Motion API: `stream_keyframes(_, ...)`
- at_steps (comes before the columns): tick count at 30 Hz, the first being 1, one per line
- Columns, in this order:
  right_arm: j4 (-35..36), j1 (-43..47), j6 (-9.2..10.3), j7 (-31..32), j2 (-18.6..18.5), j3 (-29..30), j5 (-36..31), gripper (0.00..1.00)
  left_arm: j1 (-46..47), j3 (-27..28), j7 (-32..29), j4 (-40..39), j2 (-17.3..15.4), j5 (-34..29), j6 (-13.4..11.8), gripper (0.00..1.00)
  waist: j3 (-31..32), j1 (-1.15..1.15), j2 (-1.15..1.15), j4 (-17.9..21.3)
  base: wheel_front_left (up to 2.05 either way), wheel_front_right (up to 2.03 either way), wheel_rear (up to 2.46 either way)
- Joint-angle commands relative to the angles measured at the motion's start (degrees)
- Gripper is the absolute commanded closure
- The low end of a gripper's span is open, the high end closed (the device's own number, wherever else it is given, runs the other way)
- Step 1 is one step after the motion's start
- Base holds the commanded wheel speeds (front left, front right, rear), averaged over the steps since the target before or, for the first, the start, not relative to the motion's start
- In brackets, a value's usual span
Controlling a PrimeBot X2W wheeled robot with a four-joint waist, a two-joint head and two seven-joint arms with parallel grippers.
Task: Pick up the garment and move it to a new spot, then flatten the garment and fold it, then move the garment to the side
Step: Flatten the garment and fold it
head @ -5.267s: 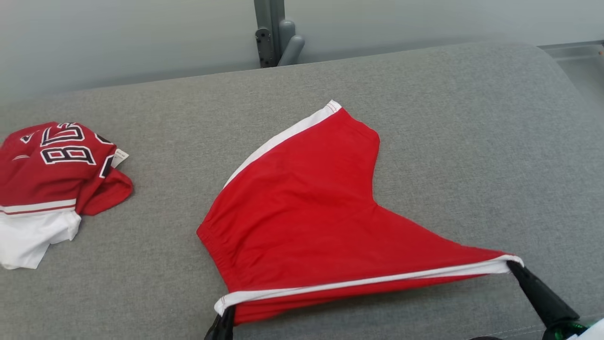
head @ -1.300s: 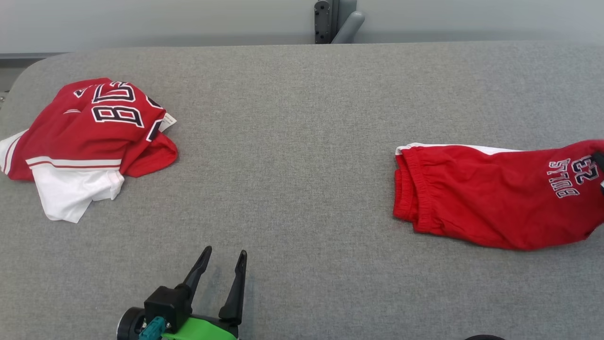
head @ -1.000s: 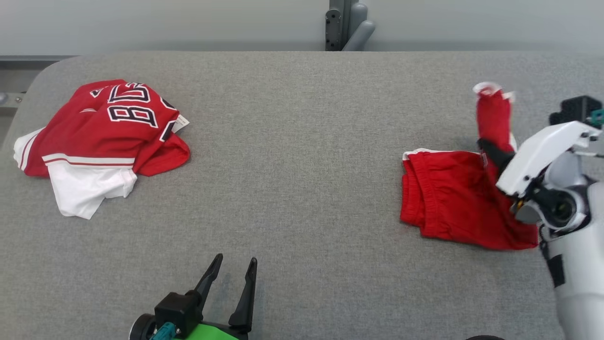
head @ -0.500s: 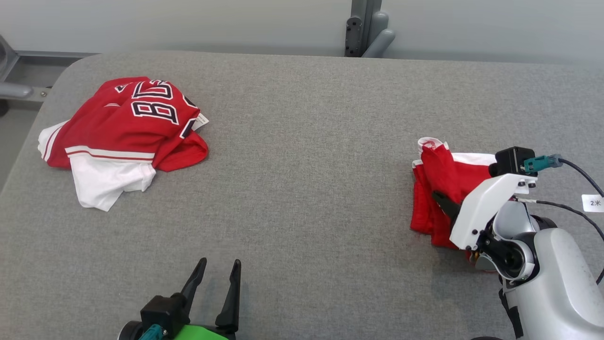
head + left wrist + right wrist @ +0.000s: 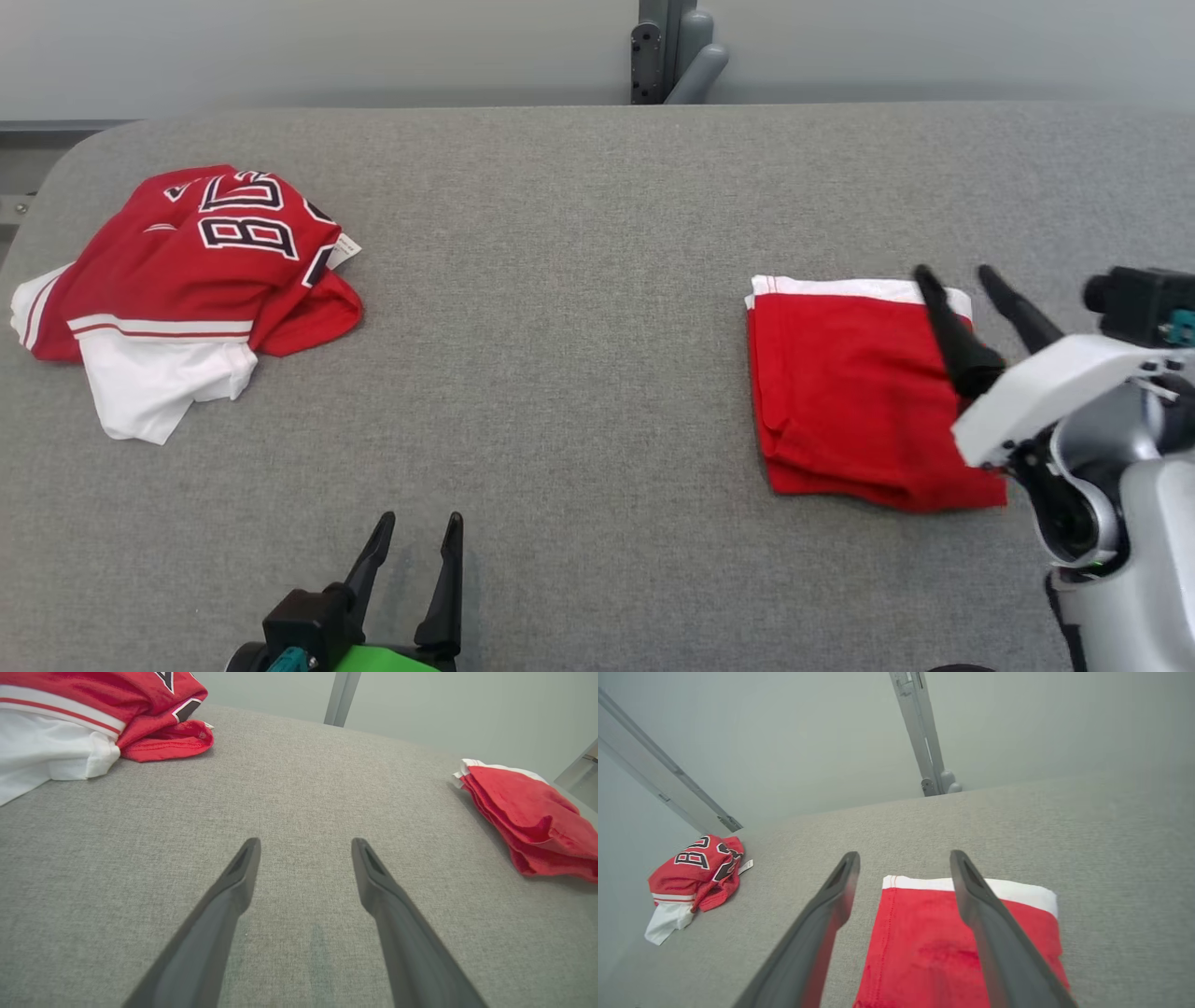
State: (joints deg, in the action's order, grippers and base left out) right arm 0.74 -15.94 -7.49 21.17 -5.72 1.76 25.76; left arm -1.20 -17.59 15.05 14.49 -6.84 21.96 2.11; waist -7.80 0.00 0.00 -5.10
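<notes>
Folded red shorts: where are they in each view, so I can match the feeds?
Head view: folded red shorts right of centre.
Left wrist view: shorts at the right edge, upper half.
Right wrist view: shorts at bottom centre.
Shared landmark: crumpled red jersey, left side in all three.

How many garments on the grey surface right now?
2. Folded red shorts lie on the right side; a crumpled red-and-white jersey sits at the left end. That heap may hide another piece.
</notes>
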Motion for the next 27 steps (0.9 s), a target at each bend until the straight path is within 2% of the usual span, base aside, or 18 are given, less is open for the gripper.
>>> stream_keyframes(1, -0.12, 2.11, 0.0, -3.27, -1.28, 2.11, -2.31, 0.97, -1.2, 0.55, 0.17, -0.34, 0.18, -0.38, 0.27, 0.0, -0.47, 0.0, 0.0, 0.91, 0.0, 0.0, 0.0)
stream_keyframes(2, -0.89, 2.91, 0.0, -5.87, -2.57, 3.12, -4.98, 1.0, -1.37, 0.78, 0.17, -0.53, 0.37, -0.46, 0.31, 0.0, -0.62, 0.0, 0.0, 1.18, 0.0, 0.0, 0.0)
stream_keyframes(4, -3.69, 4.68, 0.0, -11.11, -4.65, 2.76, -9.12, 1.0, -1.81, 0.95, 0.17, -0.61, 0.82, -0.64, 0.44, 0.0, -0.78, 0.0, 0.0, 1.38, 0.0, 0.0, 0.0)
stream_keyframes(6, -7.93, 5.93, 0.0, -15.67, -4.66, 1.59, -10.01, 1.0, -1.9, 1.05, 0.17, -0.74, 1.16, -0.89, 0.74, 0.0, -0.93, 0.0, 0.0, 1.38, 0.0, 0.0, 0.0)
stream_keyframes(8, -12.41, 6.07, 0.06, -20.57, -6.54, 0.05, -11.72, 1.0, -1.59, 1.12, 0.17, -0.99, 1.45, -1.24, 1.02, 0.0, -1.04, 0.0, 0.0, 1.16, 0.0, 0.0, 0.0)
stream_keyframes(13, -23.24, 3.94, 0.04, -30.01, -5.49, -5.36, -14.97, 1.0, -1.11, 1.81, 0.17, -1.43, 2.05, -2.18, 1.46, 0.0, -0.98, 0.0, 0.0, 0.39, 0.0, 0.0, 0.0)
stream_keyframes(19, -33.11, 0.78, 0.04, -34.26, -3.07, -12.86, -17.21, 1.0, -1.59, 2.65, 0.17, -1.35, 2.7, -2.75, 1.95, 0.0, -0.69, 0.0, 0.0, -0.62, 0.0, 0.0, 0.0)
stream_keyframes(27, -39.6, -0.76, 0.04, -35.5, -0.99, -21.36, -16.55, 1.0, -2.56, 4.01, 0.17, -1.03, 3.26, -3.06, 2.41, 0.0, -0.28, 0.0, 0.0, -1.04, 0.0, 0.0, 0.0)
